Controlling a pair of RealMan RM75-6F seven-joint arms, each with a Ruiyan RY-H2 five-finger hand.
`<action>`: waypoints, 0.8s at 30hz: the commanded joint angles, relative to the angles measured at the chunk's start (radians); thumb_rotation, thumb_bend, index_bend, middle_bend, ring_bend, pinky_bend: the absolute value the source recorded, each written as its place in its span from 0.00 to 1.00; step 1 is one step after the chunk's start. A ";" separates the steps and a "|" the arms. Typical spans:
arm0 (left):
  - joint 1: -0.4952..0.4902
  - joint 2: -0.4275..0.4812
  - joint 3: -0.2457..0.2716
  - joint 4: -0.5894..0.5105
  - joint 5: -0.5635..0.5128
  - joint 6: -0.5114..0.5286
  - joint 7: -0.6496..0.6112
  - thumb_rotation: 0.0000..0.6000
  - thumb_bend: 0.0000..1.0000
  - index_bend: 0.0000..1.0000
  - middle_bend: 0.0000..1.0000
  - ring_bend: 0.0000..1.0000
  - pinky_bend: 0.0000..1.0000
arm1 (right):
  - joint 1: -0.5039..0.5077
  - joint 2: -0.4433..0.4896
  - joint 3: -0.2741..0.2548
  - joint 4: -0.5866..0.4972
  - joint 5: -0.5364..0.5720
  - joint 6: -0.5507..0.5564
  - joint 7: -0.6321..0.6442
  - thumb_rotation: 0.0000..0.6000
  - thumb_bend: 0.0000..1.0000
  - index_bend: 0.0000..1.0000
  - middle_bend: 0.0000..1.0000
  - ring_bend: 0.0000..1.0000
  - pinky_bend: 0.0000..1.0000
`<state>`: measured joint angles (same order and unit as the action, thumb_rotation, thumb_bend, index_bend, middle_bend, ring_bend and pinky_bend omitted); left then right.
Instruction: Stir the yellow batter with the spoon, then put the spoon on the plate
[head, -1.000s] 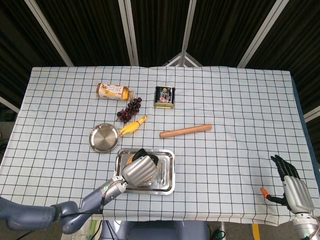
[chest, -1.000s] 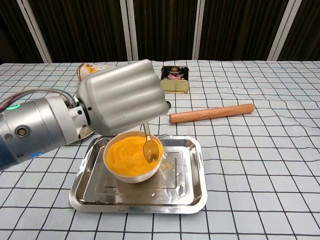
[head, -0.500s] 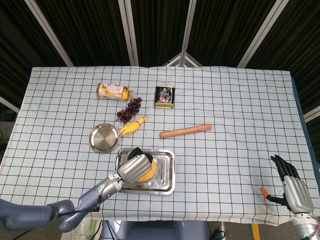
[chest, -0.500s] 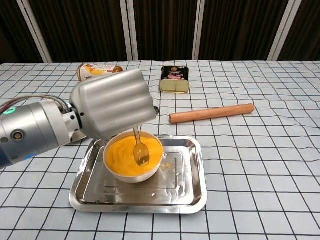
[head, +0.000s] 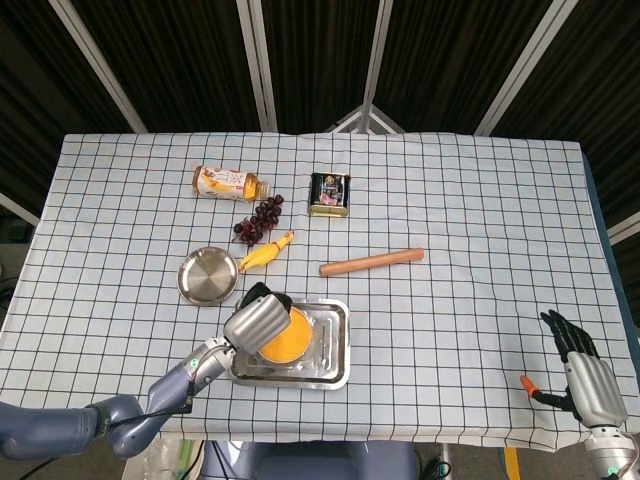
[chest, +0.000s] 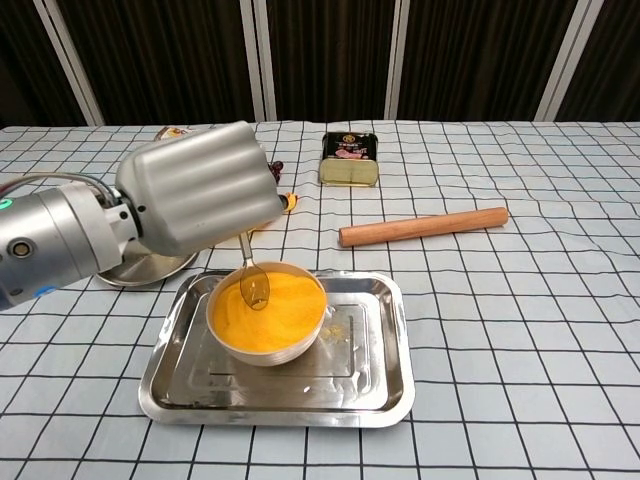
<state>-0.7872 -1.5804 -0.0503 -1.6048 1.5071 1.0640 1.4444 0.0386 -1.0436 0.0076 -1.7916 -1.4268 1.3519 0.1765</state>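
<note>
Spoon (chest: 254, 287) tilted over yellow batter (chest: 272, 311); round steel plate (head: 207, 276) beside.

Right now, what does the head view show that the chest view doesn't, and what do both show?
Only the head view shows the right hand, open at the table's near right corner. Only the chest view shows the spoon, held by the left hand with its bowl over the batter. Both show the tray, rolling pin and tin.

The left robot hand (chest: 200, 198) has a ribbed silver shell on a grey metal wrist (green light, thin cables alongside). The right robot hand (head: 583, 377) is silver with black fingers (head: 562, 328) and an orange tip.
</note>
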 joint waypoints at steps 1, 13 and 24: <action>0.005 0.004 -0.014 -0.025 0.005 0.020 -0.044 1.00 0.63 0.82 1.00 1.00 0.97 | 0.000 0.000 0.000 0.000 0.000 -0.001 0.000 1.00 0.32 0.00 0.00 0.00 0.00; -0.010 -0.007 -0.024 -0.046 0.026 0.011 -0.046 1.00 0.63 0.82 1.00 1.00 0.97 | -0.002 0.000 -0.001 -0.003 -0.001 0.003 -0.001 1.00 0.32 0.00 0.00 0.00 0.00; -0.013 -0.052 -0.030 -0.026 0.012 0.008 -0.034 1.00 0.63 0.82 1.00 1.00 0.97 | 0.000 0.001 0.000 0.000 -0.001 0.000 0.003 1.00 0.32 0.00 0.00 0.00 0.00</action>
<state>-0.7996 -1.6312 -0.0804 -1.6307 1.5202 1.0728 1.4095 0.0388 -1.0430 0.0078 -1.7915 -1.4281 1.3521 0.1794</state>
